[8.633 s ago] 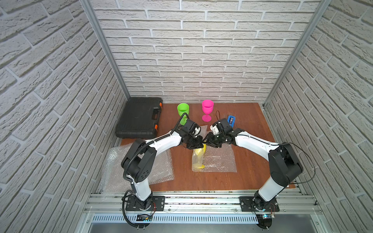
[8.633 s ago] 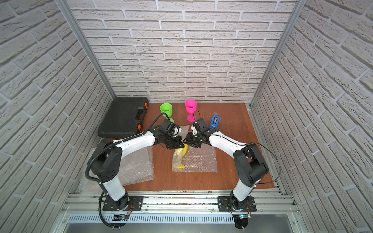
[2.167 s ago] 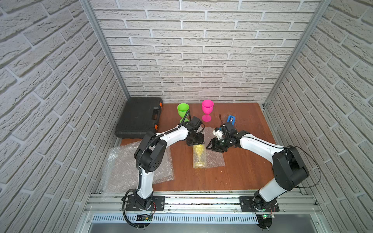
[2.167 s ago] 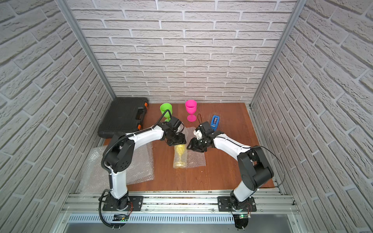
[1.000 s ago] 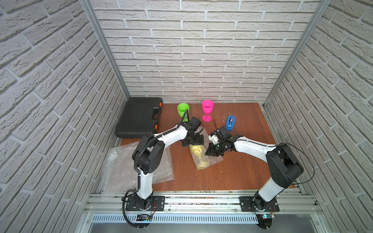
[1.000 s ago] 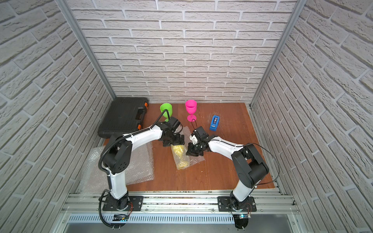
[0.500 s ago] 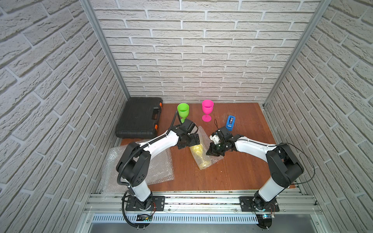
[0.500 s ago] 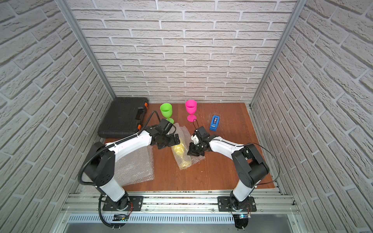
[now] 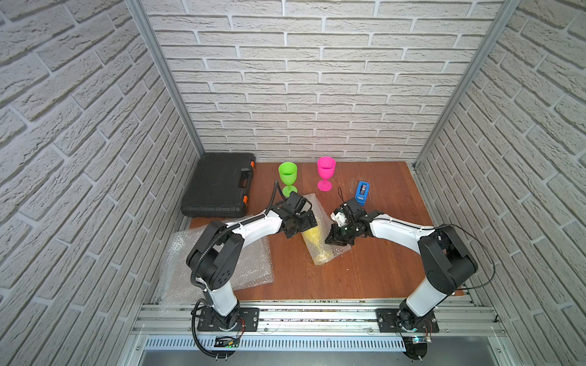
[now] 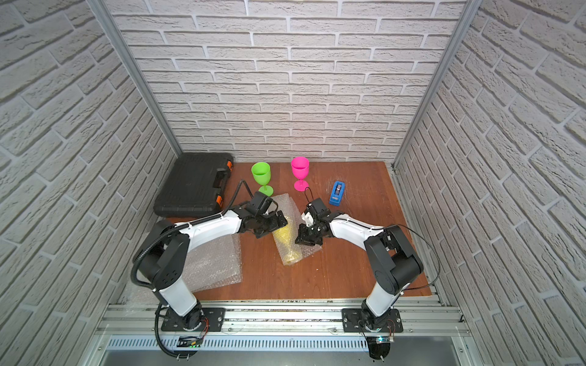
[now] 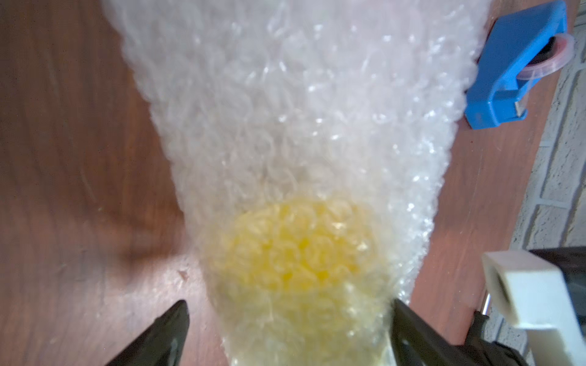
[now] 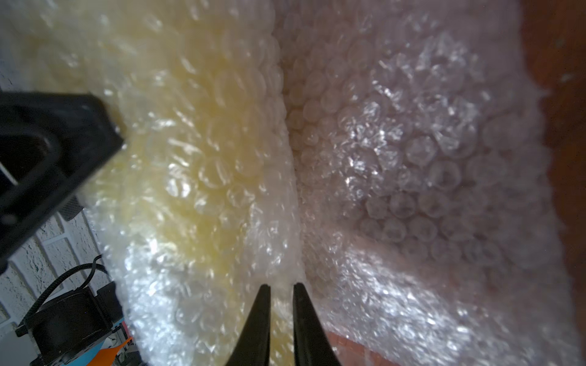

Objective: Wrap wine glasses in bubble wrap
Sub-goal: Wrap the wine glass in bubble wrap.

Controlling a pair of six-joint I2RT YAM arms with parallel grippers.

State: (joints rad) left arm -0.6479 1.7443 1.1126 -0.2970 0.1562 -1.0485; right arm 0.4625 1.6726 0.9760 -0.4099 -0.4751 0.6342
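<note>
The yellow wine glass [image 9: 317, 244] [image 10: 287, 240] lies slanted on the table, rolled in bubble wrap [image 9: 317, 206] [image 10: 287, 202]. My left gripper [image 9: 306, 223] [image 10: 274, 226] [image 11: 289, 305] is open astride the bundle's far end, yellow [image 11: 295, 244] showing through the wrap [image 11: 285, 79]. My right gripper [image 9: 334, 239] [image 10: 304, 239] [image 12: 282, 286] is on the bundle's right side, jaws nearly together on a fold of wrap [image 12: 412, 142] beside the glass [image 12: 190, 126]. The green wine glass [image 9: 288, 177] [image 10: 262, 177] and pink one [image 9: 326, 172] [image 10: 300, 172] stand upright at the back.
A blue tape dispenser [image 9: 362, 192] [image 10: 337, 192] [image 11: 520, 63] sits behind the right gripper. A black case [image 9: 218, 183] [image 10: 193, 183] lies at the back left. Spare bubble wrap sheets [image 9: 253, 266] [image 10: 215, 266] lie under the left arm at the front left.
The left gripper swung out to the left, then came back over the bundle's far end. The right gripper's jaws have mostly closed. The bundle has barely moved.
</note>
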